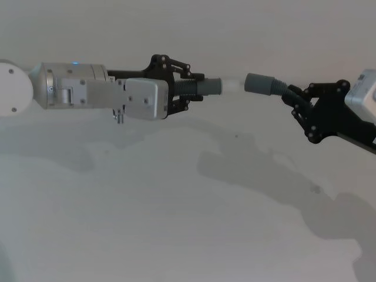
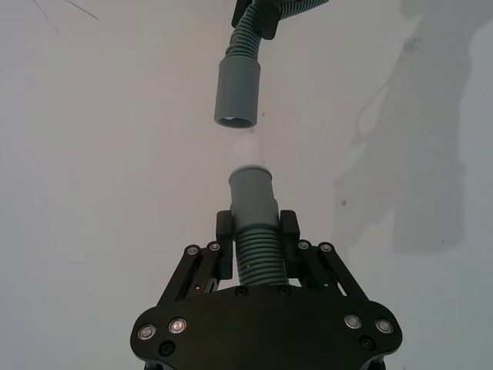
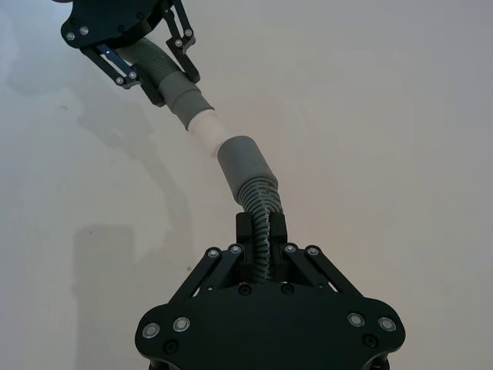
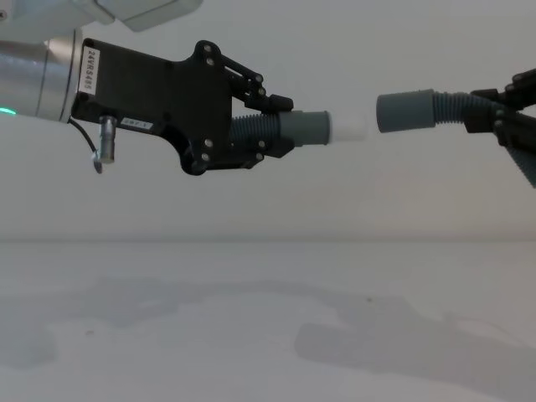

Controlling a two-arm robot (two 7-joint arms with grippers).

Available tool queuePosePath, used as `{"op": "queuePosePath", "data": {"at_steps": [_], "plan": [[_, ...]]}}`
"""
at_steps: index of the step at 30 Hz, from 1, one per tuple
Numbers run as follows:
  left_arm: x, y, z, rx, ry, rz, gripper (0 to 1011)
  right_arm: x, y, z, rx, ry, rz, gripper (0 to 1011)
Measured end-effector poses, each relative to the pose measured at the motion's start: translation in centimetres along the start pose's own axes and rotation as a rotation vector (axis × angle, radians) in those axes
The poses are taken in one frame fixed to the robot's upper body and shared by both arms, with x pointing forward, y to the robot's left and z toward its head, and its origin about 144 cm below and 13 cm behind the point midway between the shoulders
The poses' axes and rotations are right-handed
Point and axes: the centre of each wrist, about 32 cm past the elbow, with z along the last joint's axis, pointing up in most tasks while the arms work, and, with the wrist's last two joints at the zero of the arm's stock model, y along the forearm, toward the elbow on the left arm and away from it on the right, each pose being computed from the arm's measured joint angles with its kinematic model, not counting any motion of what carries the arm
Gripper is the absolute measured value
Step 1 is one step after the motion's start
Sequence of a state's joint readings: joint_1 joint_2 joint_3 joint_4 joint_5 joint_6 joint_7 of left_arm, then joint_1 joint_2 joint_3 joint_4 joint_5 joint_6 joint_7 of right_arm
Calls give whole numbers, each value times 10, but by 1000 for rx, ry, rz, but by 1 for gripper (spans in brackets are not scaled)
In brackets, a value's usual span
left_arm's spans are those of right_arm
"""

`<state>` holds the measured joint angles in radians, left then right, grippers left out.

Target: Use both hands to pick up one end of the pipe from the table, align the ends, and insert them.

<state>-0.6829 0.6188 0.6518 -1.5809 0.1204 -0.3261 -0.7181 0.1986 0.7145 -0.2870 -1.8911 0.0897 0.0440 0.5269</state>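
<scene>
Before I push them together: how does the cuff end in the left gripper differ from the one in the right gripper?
The left gripper holds a cuff ending in a narrow white tip; the right gripper holds a cuff that is a plain open socket. In the chest view the left cuff sits slightly lower than the right one. Both are smooth grey cylinders on ribbed hose, lifted off the table, facing each other across a small gap.

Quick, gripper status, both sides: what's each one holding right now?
Left gripper: closed on the white-tipped hose piece, held in the air.
Right gripper: closed on the socket-end hose piece, also in the air; ends not yet joined.
</scene>
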Motion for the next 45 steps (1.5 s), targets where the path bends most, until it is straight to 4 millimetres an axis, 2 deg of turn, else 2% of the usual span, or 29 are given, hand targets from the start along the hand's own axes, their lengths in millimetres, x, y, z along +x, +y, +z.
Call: {"op": "queuePosePath", "data": {"at_steps": [28,45], "plan": [[0,0,0,0,0,0,347,-5,15,18,-2,-45,-10,124],[0,0,0,-1,0,0,347,8,3,18,-48,-98,-41,123]]}}
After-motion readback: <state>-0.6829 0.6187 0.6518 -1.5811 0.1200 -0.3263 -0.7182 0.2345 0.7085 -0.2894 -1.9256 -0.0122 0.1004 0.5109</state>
